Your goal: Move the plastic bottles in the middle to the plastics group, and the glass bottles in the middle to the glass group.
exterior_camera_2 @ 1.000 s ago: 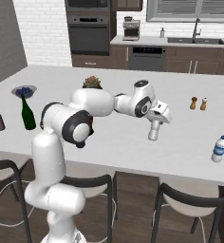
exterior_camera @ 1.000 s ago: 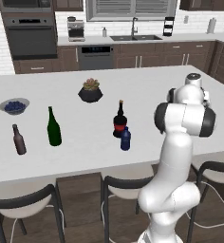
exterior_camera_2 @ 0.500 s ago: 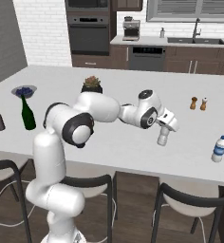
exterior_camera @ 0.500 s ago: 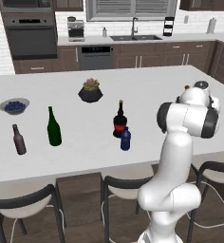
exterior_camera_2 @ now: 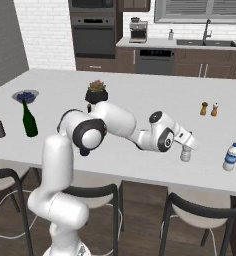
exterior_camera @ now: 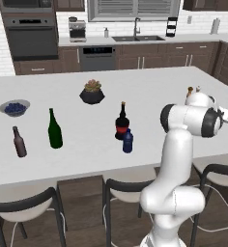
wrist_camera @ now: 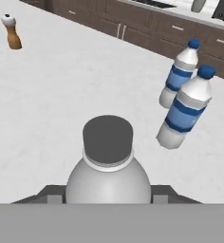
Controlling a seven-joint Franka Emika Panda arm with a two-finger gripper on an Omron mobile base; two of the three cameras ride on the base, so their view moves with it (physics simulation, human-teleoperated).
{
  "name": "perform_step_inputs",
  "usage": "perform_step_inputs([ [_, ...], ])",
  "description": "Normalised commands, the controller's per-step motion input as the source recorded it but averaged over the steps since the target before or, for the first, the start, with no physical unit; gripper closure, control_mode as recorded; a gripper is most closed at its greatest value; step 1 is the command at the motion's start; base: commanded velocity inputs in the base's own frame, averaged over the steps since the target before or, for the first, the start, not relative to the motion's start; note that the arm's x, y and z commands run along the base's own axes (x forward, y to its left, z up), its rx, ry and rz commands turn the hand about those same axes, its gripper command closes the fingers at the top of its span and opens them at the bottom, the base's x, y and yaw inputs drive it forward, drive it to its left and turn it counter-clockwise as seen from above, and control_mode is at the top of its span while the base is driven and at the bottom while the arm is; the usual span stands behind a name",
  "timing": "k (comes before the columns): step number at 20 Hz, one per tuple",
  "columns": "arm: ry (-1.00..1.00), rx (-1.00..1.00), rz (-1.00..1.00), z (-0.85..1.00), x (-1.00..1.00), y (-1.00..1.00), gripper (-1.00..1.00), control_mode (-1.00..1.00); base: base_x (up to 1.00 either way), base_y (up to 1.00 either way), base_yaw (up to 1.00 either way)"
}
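Observation:
My gripper (exterior_camera_2: 187, 147) is shut on the clear-whitish plastic bottle (exterior_camera_2: 185, 155), holding it upright low over the right part of the island. In the hand view that bottle (wrist_camera: 107, 163) stands between the dark fingers (wrist_camera: 51, 195), its cap towards the camera. Two blue-labelled water bottles (wrist_camera: 187, 109) (wrist_camera: 180, 73) stand just beyond it; one of them, a water bottle (exterior_camera_2: 231, 156), is to its right. The red-labelled glass bottle (exterior_camera: 121, 123) and the dark blue bottle (exterior_camera: 128, 141) stand mid-counter. At the left are the green bottle (exterior_camera: 54, 129) and the brown bottle (exterior_camera: 19, 142).
A potted plant (exterior_camera: 92, 91) and a bowl of blue fruit (exterior_camera: 14, 107) sit further back on the white island (exterior_camera: 149, 91). Salt and pepper shakers (exterior_camera_2: 209, 108) stand behind the held bottle. Stools line the near edge.
The arm has swung right, carrying the clear bottle closer to the water bottle at the right end. The other bottles have not moved.

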Motion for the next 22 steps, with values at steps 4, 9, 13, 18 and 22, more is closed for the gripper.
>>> perform_step_inputs([
  [4,0.05,0.0,-0.04,0.0,0.03,-0.58,1.0,-1.0,0.0,0.0,0.0],
  [9,0.0,0.0,0.0,0.0,0.13,-0.63,1.0,-1.0,0.0,0.0,0.0],
  [13,0.0,0.03,0.0,0.0,0.19,-0.7,1.0,-1.0,0.0,0.0,0.0],
  [18,0.0,0.05,0.0,0.0,0.12,-0.58,1.0,-1.0,0.0,0.0,0.0],
  [22,-0.03,0.0,0.0,0.0,-0.15,-0.13,1.0,-1.0,0.0,0.0,0.0],
])
